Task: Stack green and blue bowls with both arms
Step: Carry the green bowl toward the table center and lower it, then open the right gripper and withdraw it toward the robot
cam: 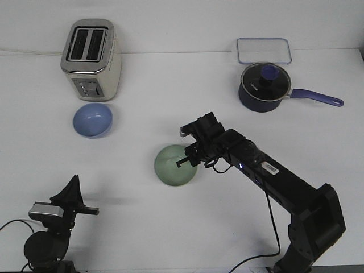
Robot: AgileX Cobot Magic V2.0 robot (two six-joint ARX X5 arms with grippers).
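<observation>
The pale green bowl (173,166) sits upright on the white table near the middle. The light blue bowl (92,120) sits upright at the left, just in front of the toaster, well apart from the green one. My right gripper (187,156) is low over the green bowl's right rim. Its fingers look parted, with one fingertip (183,162) over the bowl's inside. The bowl rests on the table. My left gripper (85,210) is at the near left corner, raised above the table, far from both bowls. Its fingers look together and hold nothing.
A cream and silver toaster (91,60) stands at the back left. A dark navy saucepan (263,88) with lid and long handle stands at the back right. A clear flat lid (264,50) lies behind it. A cable trails from the right arm's base.
</observation>
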